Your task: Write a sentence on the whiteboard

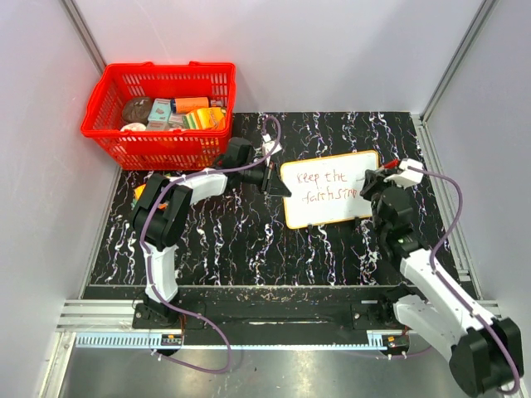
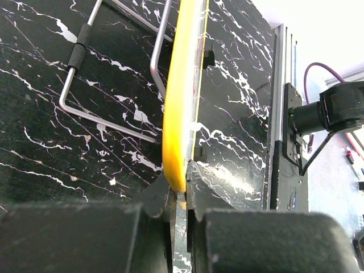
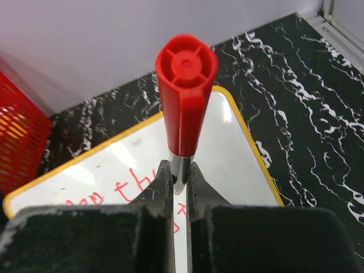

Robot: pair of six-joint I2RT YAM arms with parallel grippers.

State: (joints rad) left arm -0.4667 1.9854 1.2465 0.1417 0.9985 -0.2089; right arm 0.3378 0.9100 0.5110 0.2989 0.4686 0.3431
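The whiteboard [image 1: 332, 207] stands at a slant on the black marbled table, white with an orange-yellow rim. The sentence [image 1: 325, 187] runs over it in two lines of thin red handwriting. My left gripper [image 1: 280, 181] is shut on the board's left rim; in the left wrist view the yellow rim [image 2: 181, 102] runs edge-on into the jaws of that gripper [image 2: 183, 190]. My right gripper [image 3: 180, 170] hovers over the board's right end [image 3: 227, 165], shut on a red marker [image 3: 186, 96] held at a slant. The written words [image 3: 122, 185] show left of the fingers. The marker's tip is hidden.
A red basket [image 1: 162, 116] with several packages stands at the back left. A bent metal wire frame [image 2: 108, 68] lies beside the board's rim. Grey walls close in three sides, and an aluminium rail [image 1: 249, 319] runs along the near edge.
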